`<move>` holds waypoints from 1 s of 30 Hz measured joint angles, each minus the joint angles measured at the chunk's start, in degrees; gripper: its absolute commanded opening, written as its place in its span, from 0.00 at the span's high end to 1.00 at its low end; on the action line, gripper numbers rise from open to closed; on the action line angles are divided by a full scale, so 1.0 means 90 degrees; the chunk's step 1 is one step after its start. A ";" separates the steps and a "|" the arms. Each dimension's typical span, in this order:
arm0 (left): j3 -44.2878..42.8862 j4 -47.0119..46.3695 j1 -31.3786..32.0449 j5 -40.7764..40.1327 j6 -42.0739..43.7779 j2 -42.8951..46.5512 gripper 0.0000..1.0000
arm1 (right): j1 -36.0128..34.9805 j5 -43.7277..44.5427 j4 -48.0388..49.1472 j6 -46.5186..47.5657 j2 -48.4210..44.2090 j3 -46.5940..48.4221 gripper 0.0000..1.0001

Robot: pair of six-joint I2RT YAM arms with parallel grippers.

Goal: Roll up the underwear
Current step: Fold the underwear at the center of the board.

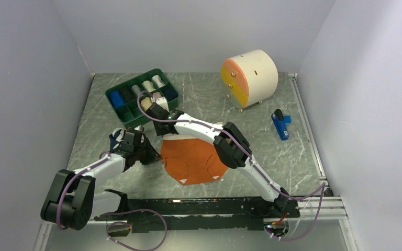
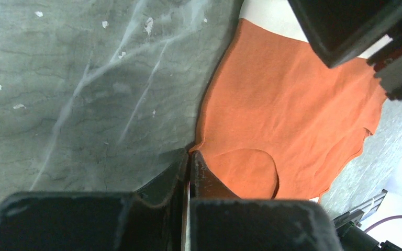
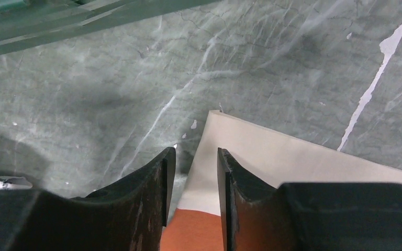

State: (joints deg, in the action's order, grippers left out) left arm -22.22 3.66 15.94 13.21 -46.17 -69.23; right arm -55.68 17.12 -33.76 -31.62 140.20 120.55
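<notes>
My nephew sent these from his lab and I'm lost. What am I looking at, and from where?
Two robot arms are bolted at a table's near edge. The wide picture looks down from above; the other two come from cameras on each wrist. On the table lie orange underwear spread flat, a green tray of cloth rolls, a round drawer cabinet and a small blue object. The left hand is closed on the underwear's left edge; the right hand, jaws apart, hovers at its cream band, holding nothing.
</notes>
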 measured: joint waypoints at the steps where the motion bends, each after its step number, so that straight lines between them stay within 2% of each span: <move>1: -0.0005 0.0015 0.0000 0.0000 0.0010 0.0000 0.95 | -0.0002 0.0044 -0.0019 0.0044 0.0034 0.0044 0.62; 5: -0.0039 0.0058 0.0000 0.0000 0.0053 -0.0029 0.95 | -0.0027 0.0168 -0.0109 0.0180 0.0253 0.0342 0.64; 8: -0.0092 0.0061 0.0000 0.0002 0.0058 -0.0097 0.95 | -0.0034 0.0311 -0.0211 0.0262 0.0500 0.0636 0.70; 15: -0.0197 0.0131 0.0000 0.0000 0.0138 -0.0187 0.95 | -0.0075 0.0668 -0.0381 0.0401 0.0663 0.0894 0.93; 23: -0.0379 0.0435 0.0000 -0.0019 0.0257 -0.0192 0.95 | -0.0053 0.0680 -0.0534 0.0444 0.0663 0.0998 0.99; 27: -0.0641 0.0699 0.0000 0.0010 0.0386 -0.0119 0.95 | 0.0068 0.0226 -0.0503 0.0403 0.0602 0.0913 1.00; 30: -0.0862 0.0801 0.0000 0.0153 0.0418 0.0017 0.95 | 0.0284 -0.0345 -0.0323 0.0311 0.0214 0.0340 1.00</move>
State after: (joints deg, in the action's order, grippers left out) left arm -29.98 10.87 15.94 14.59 -42.41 -69.08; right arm -53.12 14.02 -36.67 -28.82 142.12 123.61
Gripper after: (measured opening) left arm 0.059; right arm 0.010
